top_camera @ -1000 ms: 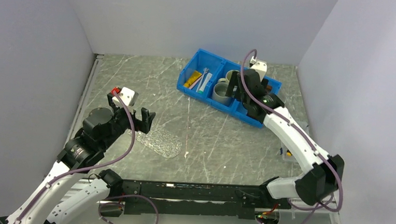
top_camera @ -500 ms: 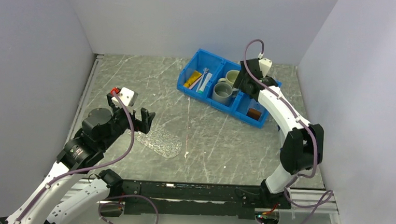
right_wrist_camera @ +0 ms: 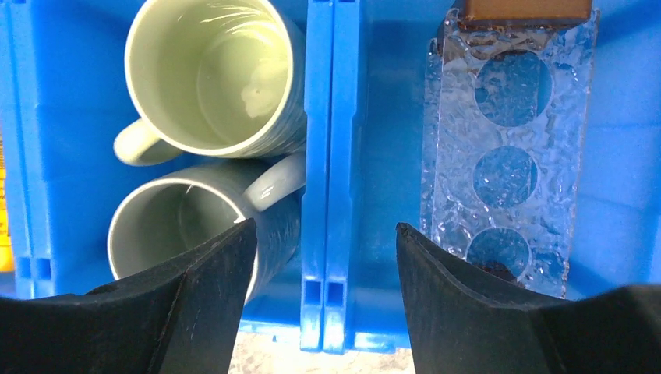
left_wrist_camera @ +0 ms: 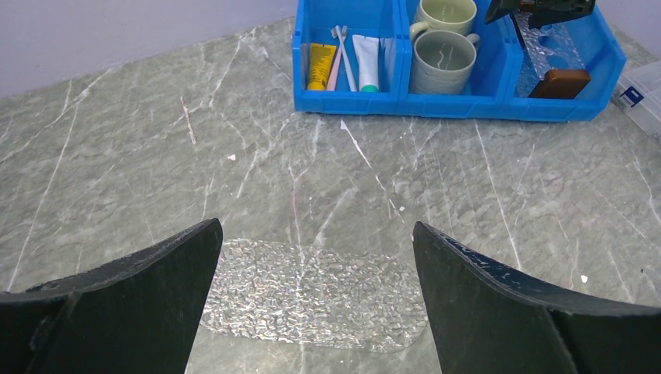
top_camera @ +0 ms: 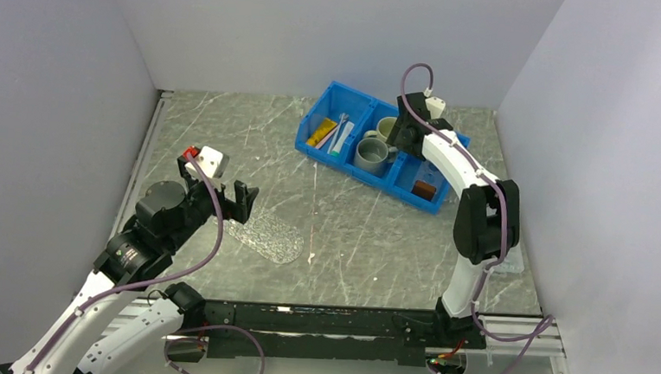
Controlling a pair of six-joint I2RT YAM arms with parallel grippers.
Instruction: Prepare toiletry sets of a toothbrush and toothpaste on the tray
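The tray [left_wrist_camera: 312, 292], a clear glittery oval, lies on the table [top_camera: 265, 237] just beyond my left gripper [left_wrist_camera: 317, 227], which hangs open and empty over its near edge [top_camera: 233, 200]. Two toothbrushes [left_wrist_camera: 340, 56] and two toothpaste tubes, one yellow [left_wrist_camera: 319, 66] and one white [left_wrist_camera: 366, 62], lie in the left compartment of the blue bin [top_camera: 330, 133]. My right gripper [right_wrist_camera: 325, 227] hovers over that bin [top_camera: 408, 137]. Its jaws stand apart on either side of the divider [right_wrist_camera: 327, 156] between the middle and right compartments, holding nothing.
Two mugs [right_wrist_camera: 206, 74] [right_wrist_camera: 171, 234] fill the bin's middle compartment. The right compartment holds a clear textured strip with round holes [right_wrist_camera: 507, 156] and a brown block [top_camera: 424, 190]. A small clear box [left_wrist_camera: 643, 93] sits on the table right of the bin.
The right arm has reached down and carried its gripper back over the bin's divider, with the jaws somewhat narrower. The left arm has not moved.
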